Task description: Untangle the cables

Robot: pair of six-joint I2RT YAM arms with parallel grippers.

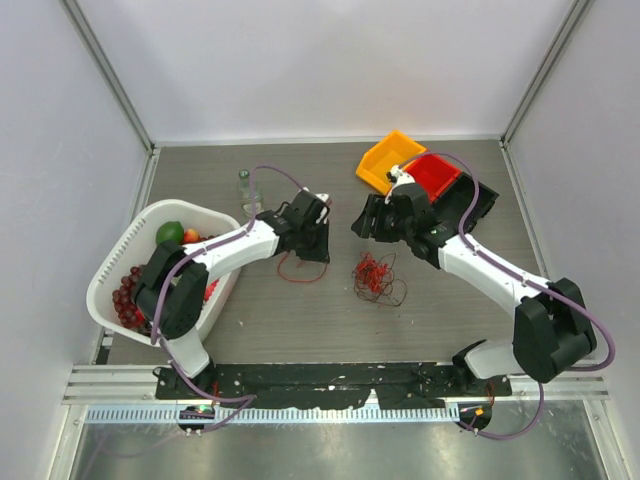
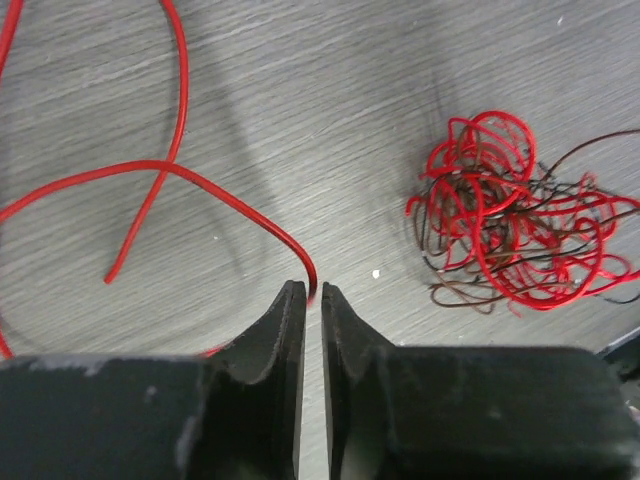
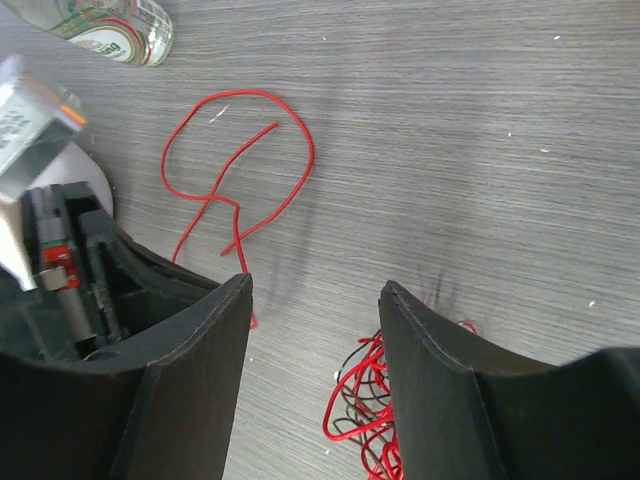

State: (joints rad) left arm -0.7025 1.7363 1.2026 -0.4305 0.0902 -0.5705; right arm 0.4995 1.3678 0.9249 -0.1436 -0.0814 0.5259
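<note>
On the grey tabletop [image 1: 300, 320], near its middle, lies a tangle of red and dark brown cables [image 1: 377, 277], bunched in curly loops. Just left of it, apart from the bunch, a loose red cable [image 2: 180, 170] lies in an open loop that crosses over itself. The left end effector [image 2: 312, 290] hangs low over this cable with its fingers all but clenched, only a thin slit between them. A middle stretch of the loose red cable runs up to that slit, but whether it is pinched there I cannot tell. The right end effector [image 3: 315, 285] hovers just beyond the tangle, released, its fingers wide apart with nothing between them. A white basket [image 1: 130, 235] of fruit stands at the left edge, a bottle [image 1: 245, 188] stands behind the left arm, and an orange bin [image 1: 385, 158] and a red bin [image 1: 432, 175] sit at the far right.
</note>
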